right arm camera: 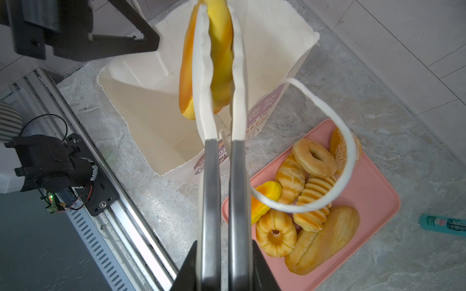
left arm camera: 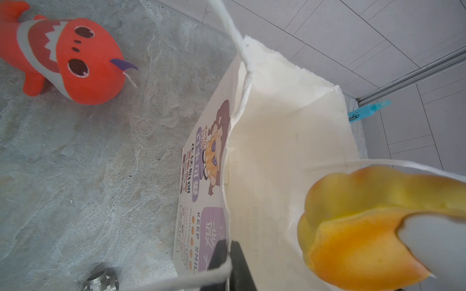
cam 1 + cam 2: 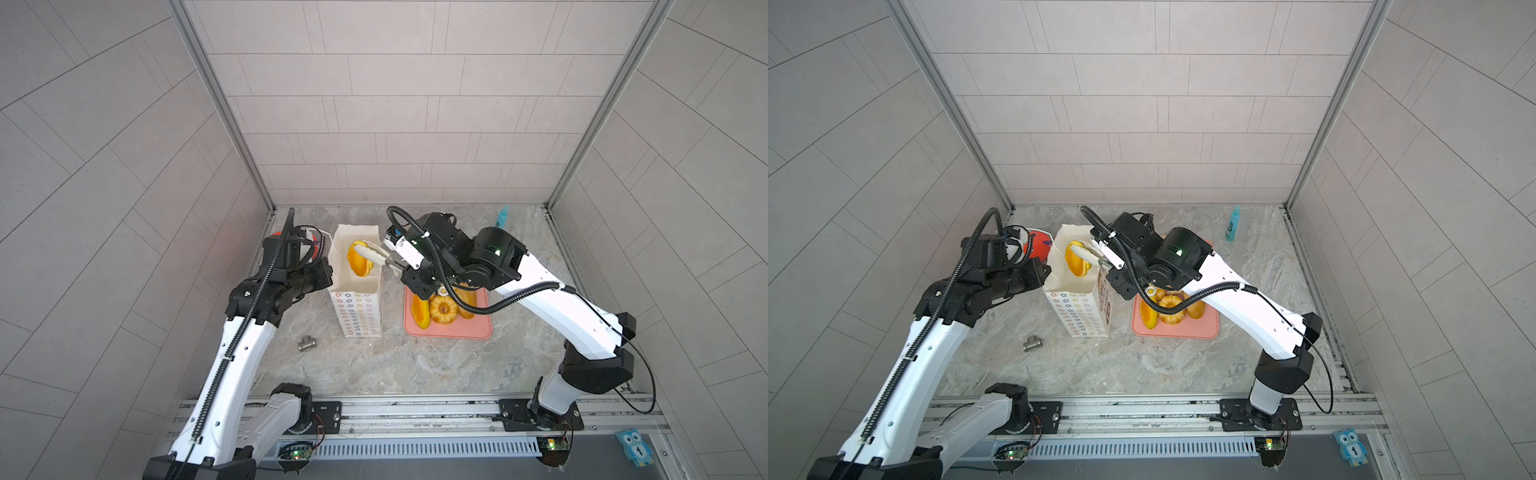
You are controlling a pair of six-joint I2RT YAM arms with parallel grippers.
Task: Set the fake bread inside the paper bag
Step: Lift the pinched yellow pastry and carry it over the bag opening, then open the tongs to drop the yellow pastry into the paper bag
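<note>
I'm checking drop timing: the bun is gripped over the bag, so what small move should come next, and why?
Probably lower the right tool slightly and open it. It is shut on the yellow-orange bun, which hangs over the open mouth of the paper bag, while the left tool pinches the rim, so the drop looks clear.

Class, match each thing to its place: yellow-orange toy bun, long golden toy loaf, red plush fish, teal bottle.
1 yellow-orange toy bun
2 long golden toy loaf
3 red plush fish
4 teal bottle

a on the flat pink tray
b by the back wall
c in the right gripper, over the white paper bag
d on the table, left of the bag

Pairs: 1-c, 2-a, 3-d, 4-b
</note>
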